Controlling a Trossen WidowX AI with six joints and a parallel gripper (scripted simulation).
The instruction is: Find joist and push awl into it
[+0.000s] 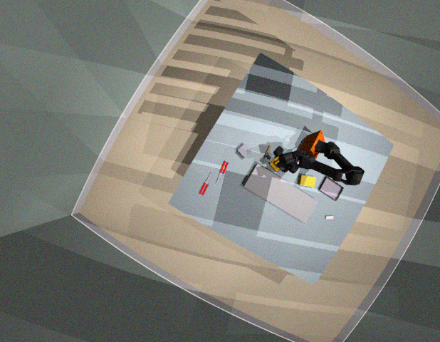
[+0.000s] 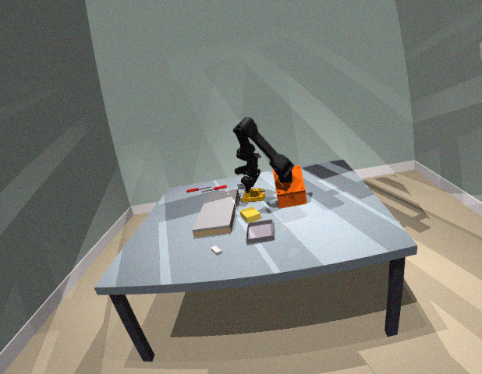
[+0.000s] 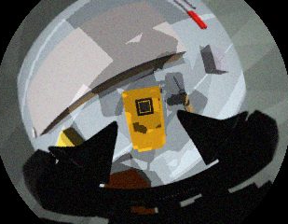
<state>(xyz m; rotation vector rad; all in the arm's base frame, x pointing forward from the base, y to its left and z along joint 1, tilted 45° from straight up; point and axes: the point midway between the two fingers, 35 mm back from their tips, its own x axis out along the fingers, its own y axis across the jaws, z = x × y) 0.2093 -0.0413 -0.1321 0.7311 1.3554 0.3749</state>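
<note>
The orange-yellow stud finder point(image 1: 274, 164) point(image 2: 253, 195) point(image 3: 150, 128) lies on the table beside the panel, its small square screen facing the wrist camera. My gripper point(image 1: 278, 164) point(image 2: 248, 189) point(image 3: 147, 119) is open and empty above it, the fingertips spread to either side of its body in the wrist view. The awl point(image 1: 267, 151) point(image 3: 187, 104), with a tan handle and thin dark tip, lies just beyond the stud finder. The pale floor panel point(image 1: 290, 194) point(image 2: 214, 215) point(image 3: 60, 75) lies alongside. The grey-rimmed tray point(image 1: 331, 188) point(image 2: 260, 231) is empty. No joist is visible.
A yellow block point(image 1: 307, 181) point(image 2: 249, 214) point(image 3: 65, 139) lies between stud finder and tray. A grey angle bracket and two red-handled tools point(image 1: 223, 167) point(image 1: 203, 189) lie farther off. A small white piece point(image 1: 329, 216) point(image 2: 216, 250) lies near the panel. The orange base point(image 1: 312, 144) point(image 2: 290, 197) stands close.
</note>
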